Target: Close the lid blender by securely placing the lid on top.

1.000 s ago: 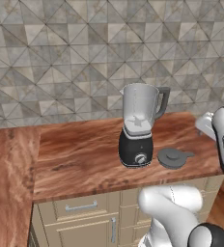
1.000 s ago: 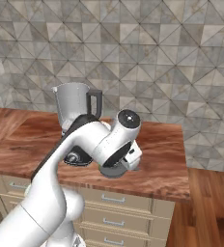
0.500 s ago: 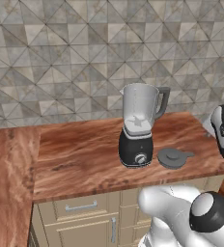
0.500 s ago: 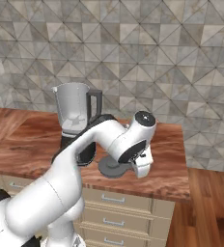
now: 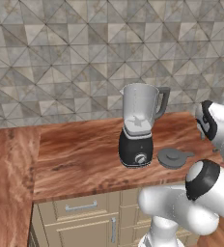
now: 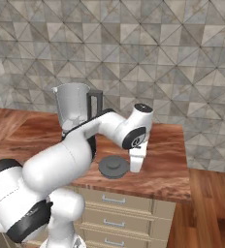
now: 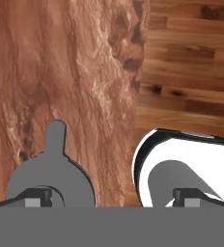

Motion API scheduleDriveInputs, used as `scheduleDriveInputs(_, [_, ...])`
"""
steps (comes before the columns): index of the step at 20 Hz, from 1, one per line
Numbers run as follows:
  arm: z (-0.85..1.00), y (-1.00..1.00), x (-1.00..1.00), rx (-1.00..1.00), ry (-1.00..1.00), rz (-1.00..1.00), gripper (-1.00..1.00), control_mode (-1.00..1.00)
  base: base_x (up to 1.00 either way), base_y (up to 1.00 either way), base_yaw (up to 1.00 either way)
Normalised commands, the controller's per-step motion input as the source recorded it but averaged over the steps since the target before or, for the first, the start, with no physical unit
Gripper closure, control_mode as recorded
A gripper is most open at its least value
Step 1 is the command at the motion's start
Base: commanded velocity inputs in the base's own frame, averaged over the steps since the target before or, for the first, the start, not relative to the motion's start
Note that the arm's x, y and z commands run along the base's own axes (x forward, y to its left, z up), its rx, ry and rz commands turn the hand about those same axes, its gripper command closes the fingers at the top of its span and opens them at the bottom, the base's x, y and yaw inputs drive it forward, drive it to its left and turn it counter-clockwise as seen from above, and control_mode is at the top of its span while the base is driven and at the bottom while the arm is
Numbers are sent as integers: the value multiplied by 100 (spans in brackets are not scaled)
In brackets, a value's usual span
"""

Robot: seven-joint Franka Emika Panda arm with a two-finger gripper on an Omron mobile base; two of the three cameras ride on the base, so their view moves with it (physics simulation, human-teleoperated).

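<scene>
Lid (image 6: 113, 166) is lying flat on the wooden counter (image 5: 80, 159), just right of the blender (image 5: 138, 126), whose jar is standing open. The gripper (image 6: 136, 169) is hovering just right of the lid, fingers spread and empty. It should be centring over the knob before descending squarely.

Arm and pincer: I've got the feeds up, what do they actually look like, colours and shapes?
The arm is made of glossy white rounded segments with black bands and caps at the joints. The pincer hangs from a white boxy hand. Its fingertips are small dark blocks with grey faces. No cables are visible, just small markings.
</scene>
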Motion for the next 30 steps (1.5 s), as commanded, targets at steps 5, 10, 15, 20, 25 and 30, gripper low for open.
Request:
scheduleDriveInputs(5, [-31, 0, 0, 2, 6, -1, -100, -100, 0, 0, 0])
scheduleDriveInputs(10, [-41, 2, 5, 9, 0, 0, -100, -100, 0, 0, 0])
scheduleDriveInputs(15, [-33, -3, 12, 12, 0, 0, -100, -100, 0, 0, 0])
scheduleDriveInputs(20, [-26, 2, 26, 2, 4, 0, -100, -100, 0, 0, 0])
scheduleDriveInputs(25, [-21, 3, 31, 1, 3, 0, -100, -100, 0, 0, 0])
scheduleDriveInputs(30, [-15, 2, 24, 2, 0, -1, -100, -100, 0, 0, 0])
